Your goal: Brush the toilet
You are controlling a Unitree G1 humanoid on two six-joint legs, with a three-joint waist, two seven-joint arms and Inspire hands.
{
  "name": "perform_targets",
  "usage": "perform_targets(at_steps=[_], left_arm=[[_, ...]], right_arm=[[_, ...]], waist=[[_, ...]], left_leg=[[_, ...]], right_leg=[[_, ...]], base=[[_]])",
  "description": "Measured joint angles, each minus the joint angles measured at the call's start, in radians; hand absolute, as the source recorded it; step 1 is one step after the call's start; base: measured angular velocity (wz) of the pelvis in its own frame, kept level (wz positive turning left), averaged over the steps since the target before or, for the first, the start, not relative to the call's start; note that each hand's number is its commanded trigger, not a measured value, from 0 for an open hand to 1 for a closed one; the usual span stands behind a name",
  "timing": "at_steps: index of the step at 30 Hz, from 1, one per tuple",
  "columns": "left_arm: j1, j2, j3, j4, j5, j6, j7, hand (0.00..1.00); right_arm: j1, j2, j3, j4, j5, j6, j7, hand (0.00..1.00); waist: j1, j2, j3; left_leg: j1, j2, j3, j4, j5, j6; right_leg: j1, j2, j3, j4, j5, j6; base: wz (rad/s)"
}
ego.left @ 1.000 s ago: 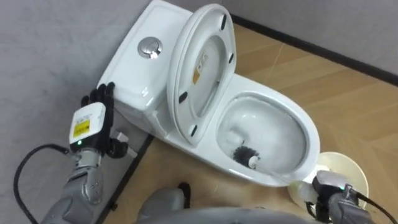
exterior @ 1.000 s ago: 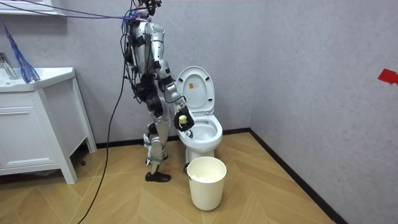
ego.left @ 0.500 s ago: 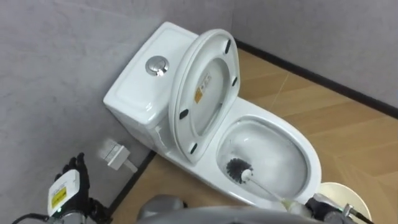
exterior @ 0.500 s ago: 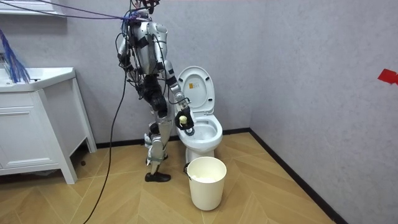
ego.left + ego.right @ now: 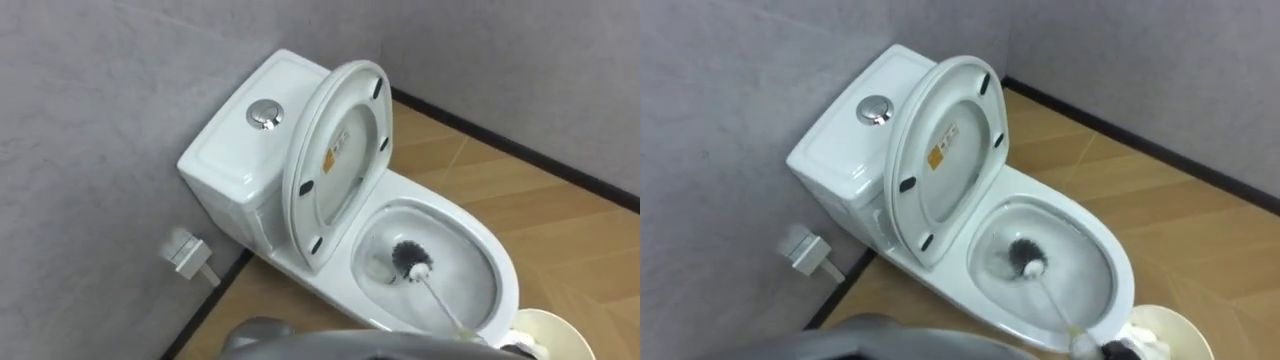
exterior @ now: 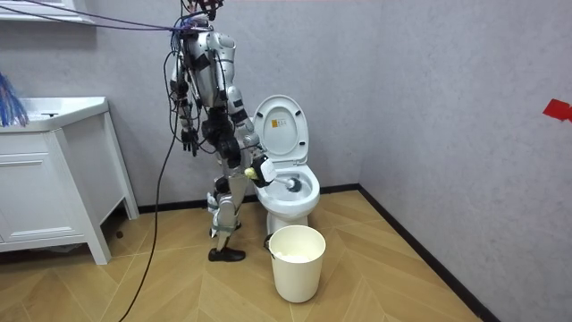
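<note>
Room: white cabinet at the room view's left, against a grey wall. Floor is wood herringbone with a black skirting.

Robot stands upright between cabinet and toilet, close at the toilet's side. Left hand hangs beside its hip; open or closed, cannot tell. Right hand is held over the toilet's rim, closed on the brush handle.

Bucket stands on the floor just in front of the toilet. Small red mark on the far right wall.

From the head: small white box low on the wall, then tank with its round button. Lid is raised and leans on the tank. Brush head is down in the bowl, its handle slanting to the lower right.
</note>
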Motion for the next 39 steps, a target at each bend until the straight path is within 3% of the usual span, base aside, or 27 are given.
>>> perform_targets(at_steps=[4, 5, 11, 14, 20, 25, 37, 38, 39], left_arm=[[-0.070, -0.006, 0.061, 0.051, -0.036, 0.003, -0.010, 0.00], [-0.086, -0.006, 0.066, 0.050, -0.036, 0.003, -0.010, 0.00], [-0.170, -0.003, 0.065, 0.050, -0.038, -0.014, -0.004, 0.00], [-0.192, -0.005, 0.059, 0.051, -0.055, -0.027, -0.004, 0.00], [-0.188, -0.010, 0.010, 0.056, -0.055, -0.038, -0.004, 0.00], [-0.189, -0.009, -0.005, 0.058, -0.056, -0.041, -0.003, 0.00], [-0.188, -0.003, -0.013, 0.102, -0.056, -0.050, -0.004, 0.00], [-0.185, -0.003, -0.013, 0.108, -0.056, -0.049, -0.005, 0.00], [-0.184, -0.003, -0.013, 0.109, -0.056, -0.048, -0.006, 0.00]], right_arm=[[-0.006, 0.022, -0.033, -0.001, 0.123, -0.038, -0.032, 1.00], [0.004, 0.035, -0.033, -0.010, 0.144, -0.046, -0.032, 1.00], [0.032, 0.072, -0.033, -0.047, 0.216, -0.089, -0.048, 1.00], [0.054, 0.077, -0.033, -0.064, 0.278, -0.112, -0.052, 1.00], [0.072, 0.096, -0.098, -0.126, 0.393, -0.122, -0.142, 1.00], [0.072, 0.106, -0.110, -0.125, 0.434, -0.123, -0.181, 1.00], [0.068, 0.107, -0.111, -0.123, 0.467, -0.122, -0.229, 1.00], [0.070, 0.107, -0.111, -0.121, 0.470, -0.121, -0.229, 0.87], [0.071, 0.107, -0.111, -0.119, 0.471, -0.120, -0.229, 0.59]], waist=[[-0.037, -0.003, -0.0005], [-0.050, -0.001, 0.0004], [-0.119, 0.004, -0.0036], [-0.130, 0.004, -0.0039], [-0.179, 0.005, -0.0031], [-0.203, 0.000, -0.0037], [-0.207, 0.009, -0.0040], [-0.208, 0.007, -0.0036], [-0.208, 0.005, -0.0041]], left_leg=[[0.027, 0.009, 0.049, -0.020, -0.006, 0.000], [0.036, 0.009, 0.060, -0.026, -0.006, 0.000], [0.057, 0.013, 0.145, -0.045, -0.009, 0.005], [0.088, 0.014, 0.182, -0.060, -0.013, 0.009], [0.115, 0.022, 0.211, -0.060, -0.042, 0.007], [0.113, 0.025, 0.213, -0.059, -0.050, 0.006], [0.118, 0.040, 0.235, -0.061, -0.064, 0.009], [0.117, 0.040, 0.235, -0.060, -0.064, 0.009], [0.116, 0.040, 0.235, -0.060, -0.064, 0.009]], right_leg=[[-0.003, 0.010, 0.064, -0.006, 0.005, -0.001], [-0.003, 0.015, 0.096, -0.008, 0.005, -0.001], [-0.030, 0.016, 0.194, -0.006, 0.010, 0.002], [-0.032, 0.017, 0.254, -0.007, 0.015, 0.004], [-0.038, 0.031, 0.341, -0.008, 0.019, 0.009], [-0.050, 0.037, 0.372, -0.009, 0.033, 0.010], [-0.057, 0.054, 0.403, -0.008, 0.043, 0.006], [-0.058, 0.054, 0.403, -0.008, 0.043, 0.006], [-0.059, 0.054, 0.403, -0.008, 0.043, 0.006]], base=[[-0.33], [-0.30], [-0.39], [-0.55], [-0.41], [-0.16], [-0.06], [0.00], [0.00]])
